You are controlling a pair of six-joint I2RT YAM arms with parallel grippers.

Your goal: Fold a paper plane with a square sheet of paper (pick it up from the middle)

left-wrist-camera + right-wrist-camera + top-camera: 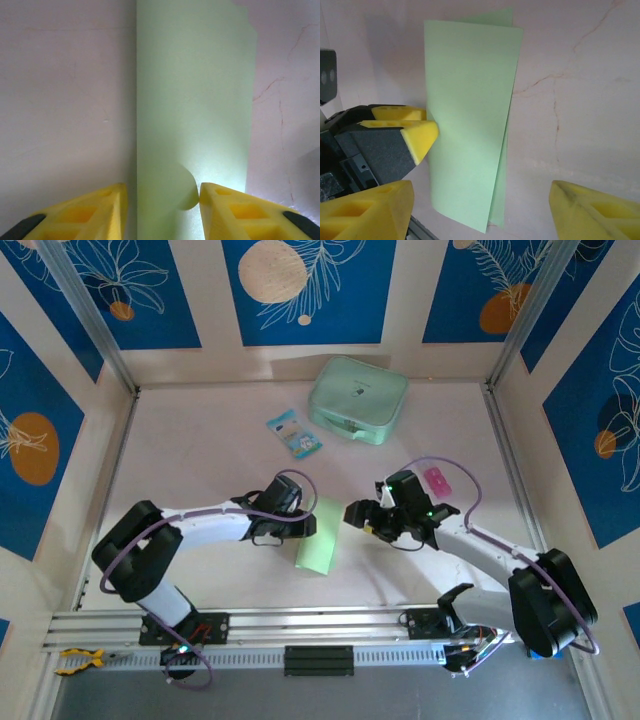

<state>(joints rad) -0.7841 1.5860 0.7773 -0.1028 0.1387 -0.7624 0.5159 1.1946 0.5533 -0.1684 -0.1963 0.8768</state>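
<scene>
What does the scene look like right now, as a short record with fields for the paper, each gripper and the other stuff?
paper: square sheet of paper, folded in half, lying on the table
left gripper: open, one fingertip at the paper's long edge
right gripper: open, facing the paper
far side: mint case, blue-and-white packet

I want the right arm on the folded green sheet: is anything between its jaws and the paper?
Nothing visible. The square sheet of paper lies folded on the table directly ahead of the open right gripper. The left gripper sits at the sheet's opposite edge, not in between.
</scene>
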